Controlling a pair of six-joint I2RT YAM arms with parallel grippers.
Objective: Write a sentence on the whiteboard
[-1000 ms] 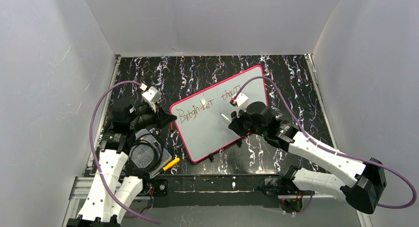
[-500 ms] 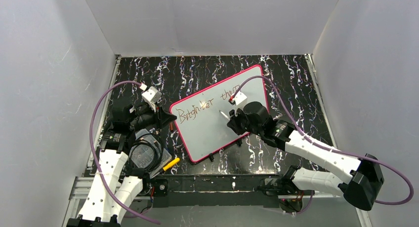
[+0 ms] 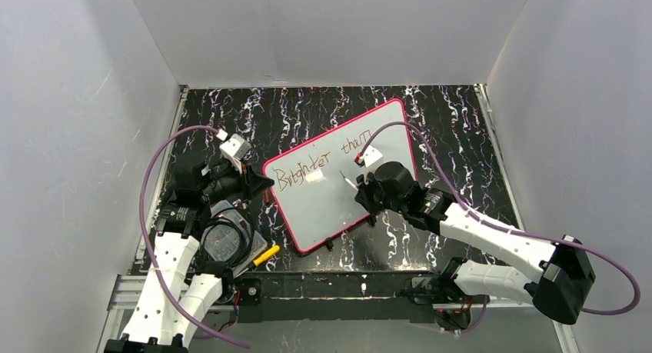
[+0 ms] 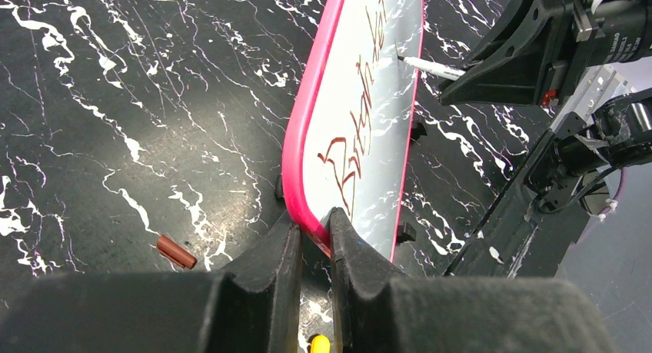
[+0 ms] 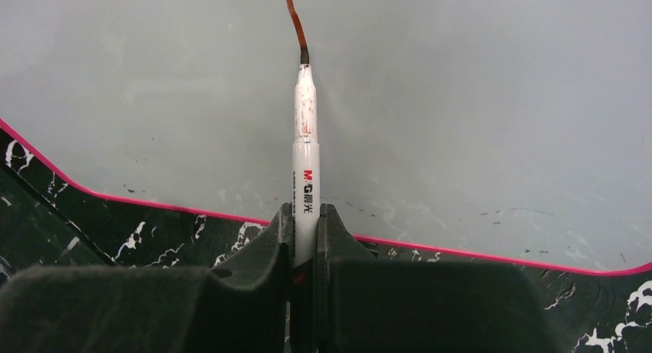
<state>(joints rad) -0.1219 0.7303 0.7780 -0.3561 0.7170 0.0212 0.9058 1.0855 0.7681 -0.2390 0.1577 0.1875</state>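
The whiteboard (image 3: pixel 330 203) lies tilted on the black marbled table, white face up, with a pink-red frame. Reddish-brown lettering (image 3: pixel 323 164) on it reads "Brighter than" in one line; no second line shows in the top view. My left gripper (image 3: pixel 265 185) is shut on the board's left edge (image 4: pixel 307 214). My right gripper (image 3: pixel 360 191) is shut on a white marker (image 5: pixel 306 161). The marker's tip (image 5: pixel 304 57) touches the board at the end of a short fresh stroke (image 5: pixel 293 18), below the written line. The marker also shows in the left wrist view (image 4: pixel 430 67).
A brown marker cap (image 4: pixel 176 251) lies on the table left of the board. A yellow-handled item (image 3: pixel 266 254) and a round black object (image 3: pixel 223 241) sit near the left arm's base. White walls enclose the table on three sides.
My right gripper has moved the marker down a little, in the blank area below the line. The left gripper and board have stayed put.
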